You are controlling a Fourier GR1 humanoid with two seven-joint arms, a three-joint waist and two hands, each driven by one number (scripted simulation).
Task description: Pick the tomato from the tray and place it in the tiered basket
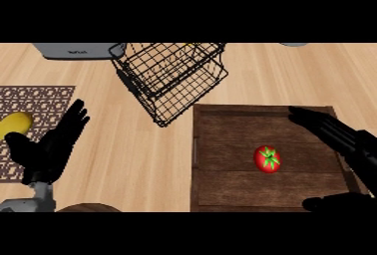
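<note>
Left edge: patterned mat [37, 99] with a yellow item [15, 124] on it, partly cut off, can't tell what it is. Left hand [52, 144] sits over the mat's right edge, fingers straight and up, holding nothing. Resting, not part of the action.

Top left: grey appliance [77, 51], mostly out of view. Bottom left: dark round object [88, 207], only its top edge shows.

Centre top: wire basket [171, 79], black mesh, looks tilted from this angle. Something yellow shows through the mesh near the top. No tomato in it.

Right of centre: wooden tray [221, 124], its upper-left corner just beside the basket's lower tip. Tomato [268, 159] lies on the tray floor, roughly mid-tray, green stem up, nothing touching it.

Right: right hand [327, 130] over the tray's right side, fingers extended toward upper left, thumb [324, 203] spread wide at the tray's bottom edge. Open, holding nothing, tomato sits in the gap, apart from both.

Status: nothing done yet. Looks like the approach stage. Left to do: close on tomato, lift, carry up-left to basket, release in a tier.
</note>
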